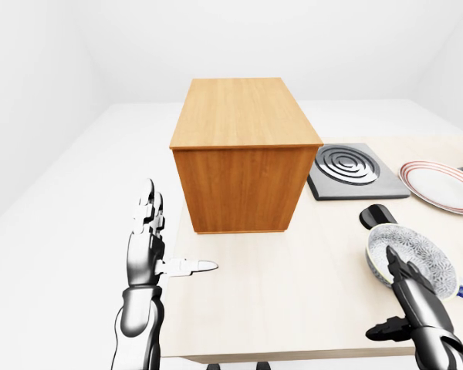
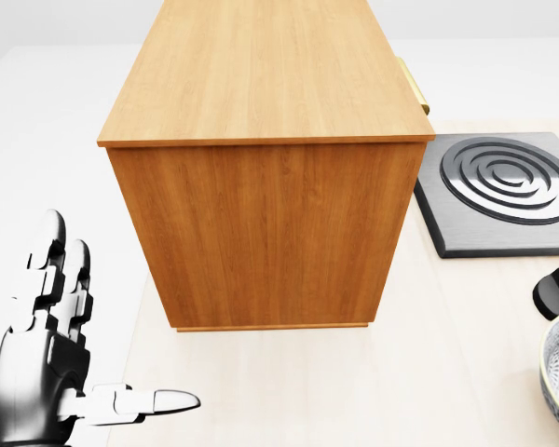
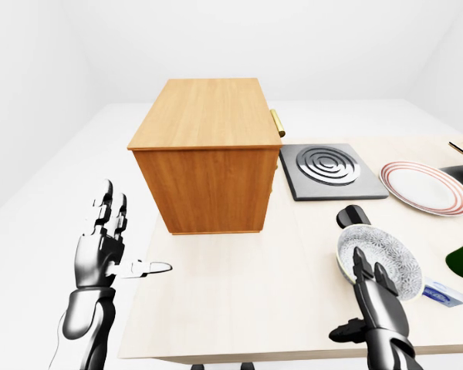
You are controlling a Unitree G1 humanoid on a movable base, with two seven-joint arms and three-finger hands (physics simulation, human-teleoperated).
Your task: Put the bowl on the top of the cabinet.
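At the far left of the right-eye view, the shiny black and silver left hand (image 3: 102, 248) is up in the air beside the pale wooden table (image 3: 239, 301). Its fingers are spread wide and the thumb points right, and it grips nothing. To its right stands the big brown wooden cabinet (image 3: 204, 150), and its flat top is bare. Just right of the cabinet lies the dark grey square stove plate with rings (image 3: 324, 169). Farther right is a white round plate with a red rim (image 3: 423, 187). Near the bottom right sits the white patterned bowl (image 3: 378, 258) on the table, well apart from the cabinet. The black right hand (image 3: 373, 297) is at the bowl's near edge, fingers spread and not closed around it.
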